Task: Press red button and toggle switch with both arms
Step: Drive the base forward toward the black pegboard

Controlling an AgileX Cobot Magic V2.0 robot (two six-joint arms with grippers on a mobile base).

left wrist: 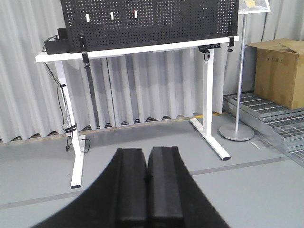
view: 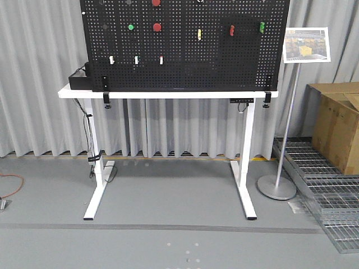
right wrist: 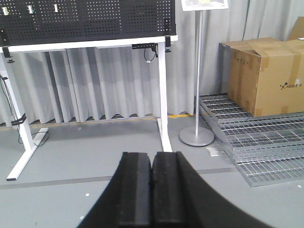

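While the black pegboard (view: 185,67) stands on the white table (view: 73,93), a green button (view: 130,27) and, just to its right, the red button (view: 156,26) sit above a row of white toggle switches (view: 136,59). Farther right are a sign stand (view: 305,45) and a cardboard box (view: 336,126). The left gripper (left wrist: 147,190) and right gripper (right wrist: 151,190) hang well apart from the board, fingers pressed together.
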